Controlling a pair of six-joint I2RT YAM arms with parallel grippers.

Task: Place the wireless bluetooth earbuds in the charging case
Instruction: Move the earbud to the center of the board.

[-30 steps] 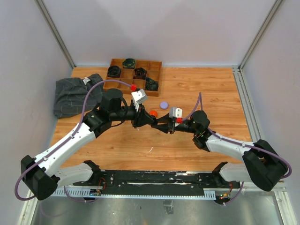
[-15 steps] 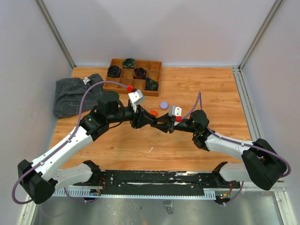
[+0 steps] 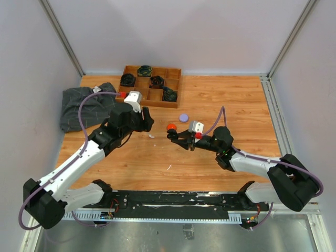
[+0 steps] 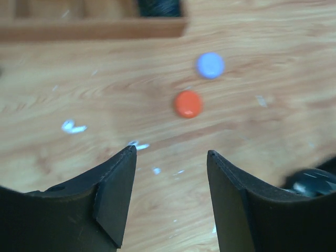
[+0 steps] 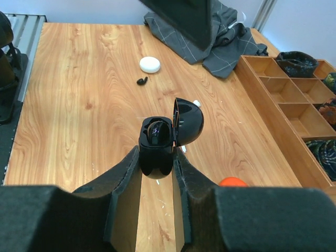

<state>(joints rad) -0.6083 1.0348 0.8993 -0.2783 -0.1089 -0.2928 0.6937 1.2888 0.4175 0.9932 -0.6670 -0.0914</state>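
The glossy black clamshell charging case (image 5: 156,152) stands upright, pinched in the right gripper (image 5: 157,163). Its domed lid (image 5: 188,123) is swung open toward 3 o'clock, and one dark earbud (image 5: 156,131) is seated in its well. A loose black curved earbud (image 5: 142,80) lies at the case's 11 o'clock, near a white round puck (image 5: 149,64). The left gripper (image 4: 170,168) hangs with jaws apart, gripping nothing. From above, an orange puck (image 3: 171,127) sits at the case's 12 o'clock. The wooden tabletop (image 3: 236,100) spreads bare from 2 to 5 o'clock in that view out to the metal rail (image 3: 273,113).
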